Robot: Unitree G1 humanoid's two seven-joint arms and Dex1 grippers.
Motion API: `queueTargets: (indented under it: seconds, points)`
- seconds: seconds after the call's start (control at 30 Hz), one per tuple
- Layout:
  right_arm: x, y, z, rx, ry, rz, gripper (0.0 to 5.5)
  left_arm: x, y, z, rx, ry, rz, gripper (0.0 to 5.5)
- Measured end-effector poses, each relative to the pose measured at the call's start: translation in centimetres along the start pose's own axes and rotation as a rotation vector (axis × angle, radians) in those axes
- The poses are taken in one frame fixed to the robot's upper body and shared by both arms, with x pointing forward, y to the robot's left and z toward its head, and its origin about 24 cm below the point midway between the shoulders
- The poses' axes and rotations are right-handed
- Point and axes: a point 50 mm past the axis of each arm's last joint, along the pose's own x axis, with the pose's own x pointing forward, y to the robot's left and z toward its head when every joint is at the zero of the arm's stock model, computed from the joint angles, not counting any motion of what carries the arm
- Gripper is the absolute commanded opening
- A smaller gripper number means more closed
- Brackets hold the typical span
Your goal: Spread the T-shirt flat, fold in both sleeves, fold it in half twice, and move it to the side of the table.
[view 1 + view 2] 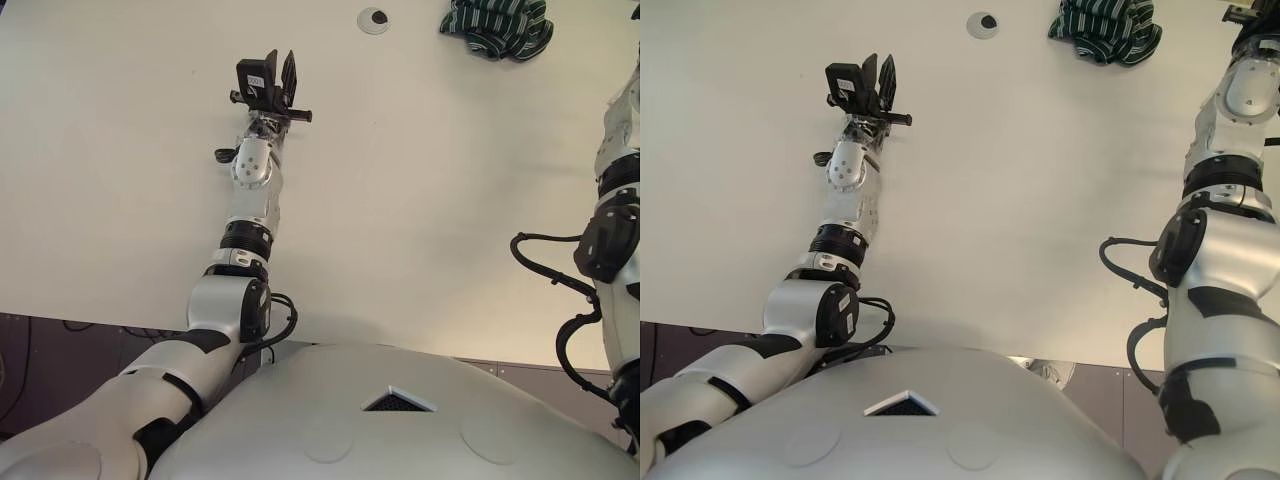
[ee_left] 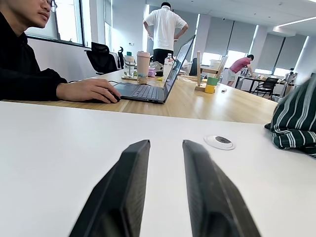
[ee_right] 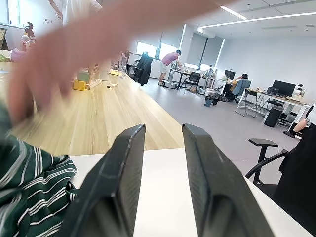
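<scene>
The T-shirt (image 1: 497, 25), green with white stripes, lies crumpled in a heap at the table's far edge, right of centre. My left gripper (image 1: 280, 62) rests low over the white table (image 1: 120, 180) left of centre, well short of the shirt (image 2: 296, 118). It is open, with nothing between its fingers (image 2: 123, 182). My right gripper (image 3: 163, 128) is open and empty at the far right, just beside the shirt (image 3: 29, 192). A person's blurred hand (image 3: 64, 54) hovers over the heap; I cannot tell whether it touches the cloth.
A round cable grommet (image 1: 374, 18) sits in the tabletop near the far edge, left of the shirt. Past that edge stands a wooden desk (image 2: 222, 101) with a laptop (image 2: 148, 89). The table's near edge (image 1: 100, 315) runs close to my body.
</scene>
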Motion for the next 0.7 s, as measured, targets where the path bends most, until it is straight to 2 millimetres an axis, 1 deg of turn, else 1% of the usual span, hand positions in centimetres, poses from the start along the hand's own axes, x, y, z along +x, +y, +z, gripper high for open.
queueTargets:
  seconds: [0.7]
  points:
    - [0.08,0.11,0.03,0.000,0.012,0.012,1.36,0.01,0.21,-0.12,0.009,0.004,0.013,1.17]
